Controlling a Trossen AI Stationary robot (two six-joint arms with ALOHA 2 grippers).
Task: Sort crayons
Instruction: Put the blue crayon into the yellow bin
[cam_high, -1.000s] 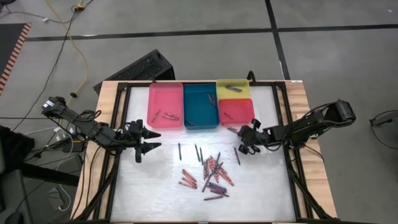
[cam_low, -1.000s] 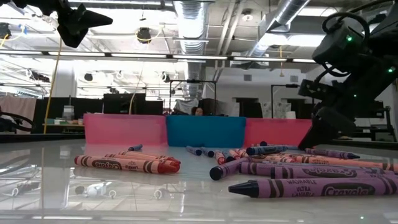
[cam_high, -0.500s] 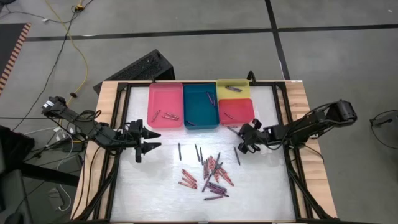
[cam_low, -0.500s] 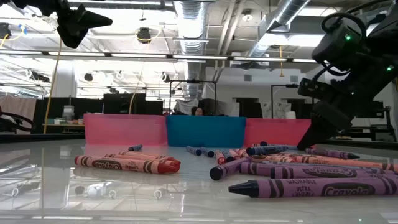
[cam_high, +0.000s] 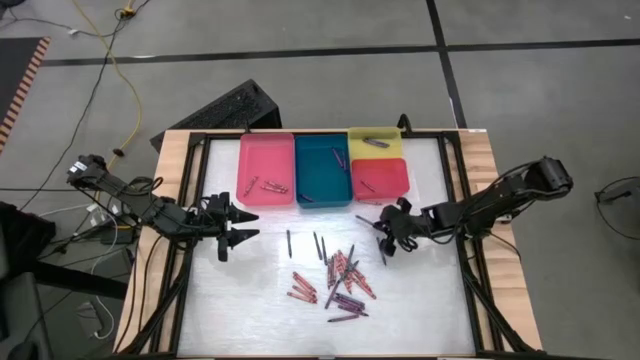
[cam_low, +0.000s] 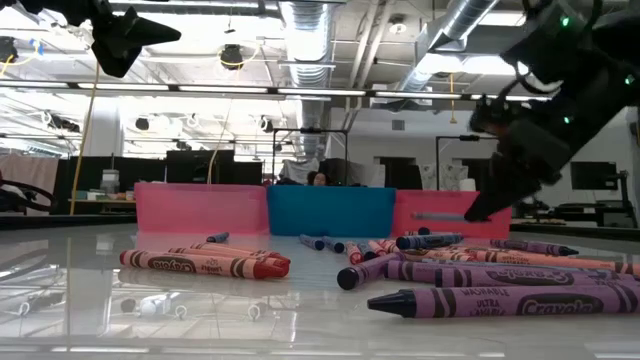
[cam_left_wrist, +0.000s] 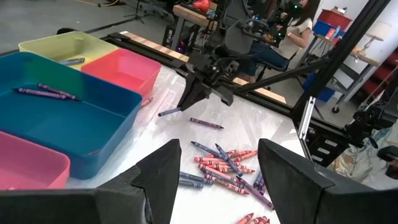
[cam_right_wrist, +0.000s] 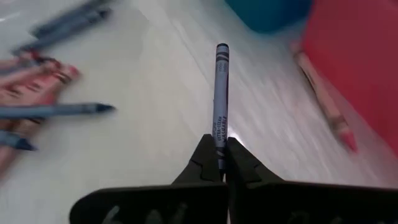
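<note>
Nearest purple crayons (cam_low: 505, 300) read "Crayola" and "Ultra". The right pincer (cam_high: 383, 226), wider a second ago, is now clamped on one grey crayon (cam_right_wrist: 220, 99) and holds it just off the desk (cam_high: 250, 300), near the red tray (cam_high: 380, 180). Four trays stand behind the loose pile (cam_high: 340, 280). The left pincer (cam_high: 243, 225) hangs wide apart, empty.

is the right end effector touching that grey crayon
Touching. In the right wrist view the right end effector is shut on the grey crayon, pinching one end with no gap, the rest sticking out.
</note>
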